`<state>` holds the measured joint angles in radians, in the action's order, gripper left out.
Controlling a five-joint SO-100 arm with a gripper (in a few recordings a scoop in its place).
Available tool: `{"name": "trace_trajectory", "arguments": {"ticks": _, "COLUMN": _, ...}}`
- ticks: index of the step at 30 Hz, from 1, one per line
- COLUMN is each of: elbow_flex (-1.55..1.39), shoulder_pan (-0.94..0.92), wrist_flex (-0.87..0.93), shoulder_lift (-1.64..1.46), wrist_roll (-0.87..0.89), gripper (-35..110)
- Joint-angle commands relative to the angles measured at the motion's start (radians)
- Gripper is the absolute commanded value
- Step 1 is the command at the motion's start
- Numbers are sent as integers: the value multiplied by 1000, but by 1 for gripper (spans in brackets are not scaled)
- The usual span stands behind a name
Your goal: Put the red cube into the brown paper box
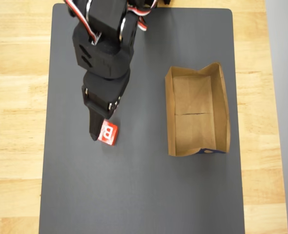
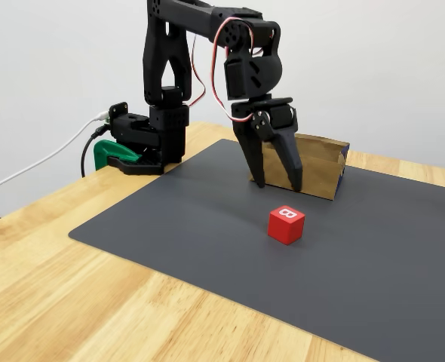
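Nearest the fixed camera, bare tabletop (image 2: 94,279) ran up to the edge of a dark mat (image 2: 207,249), and on that mat sat the cube (image 2: 286,224), red, flat on the surface with a white "B" on its top face. Nothing touched it in that view. From overhead the cube (image 1: 108,133) lay left of the mat's middle, partly under the tip of the tool (image 1: 96,127).

Above it hung the tool (image 2: 276,183), its two fingers spread apart and pointing down, with nothing between them. The fixed view showed clear air between the fingertips and the cube, so the tool was raised, not yet around it.

Well apart to the right in the overhead view lay the box (image 1: 172,117), an open brown tray with creased walls, a fold line across its floor and a bluish end; nothing was in it. In the fixed view the box (image 2: 322,164) stood behind the tool.

By my reading, the step in hand was the approach to the pick. The next move called for lowering the spread fingers to straddle the cube squarely, closing on opposite faces, then lifting and carrying it across to the box.
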<state>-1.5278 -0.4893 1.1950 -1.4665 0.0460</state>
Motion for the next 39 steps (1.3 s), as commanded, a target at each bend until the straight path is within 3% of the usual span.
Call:
{"name": "trace_trajectory", "arguments": {"ticks": 1, "elbow_flex": 55, "shoulder_pan": -11, "wrist_flex": 17, "shoulder_lift": 15, "wrist_roll": -11, "gripper": 33}}
{"name": "trace_trajectory", "arguments": {"ticks": 24, "elbow_flex": 330, "shoulder_pan": 8, "wrist_flex": 74, "shoulder_lift": 337, "wrist_roll": -258, "gripper": 34}}
{"name": "trace_trajectory", "arguments": {"ticks": 31, "elbow_flex": 393, "shoulder_pan": -3, "wrist_flex": 126, "shoulder_lift": 388, "wrist_roll": -241, "gripper": 11}}
{"name": "trace_trajectory", "arguments": {"ticks": 39, "elbow_flex": 396, "shoulder_pan": -9, "wrist_flex": 126, "shoulder_lift": 382, "wrist_roll": -202, "gripper": 5}}
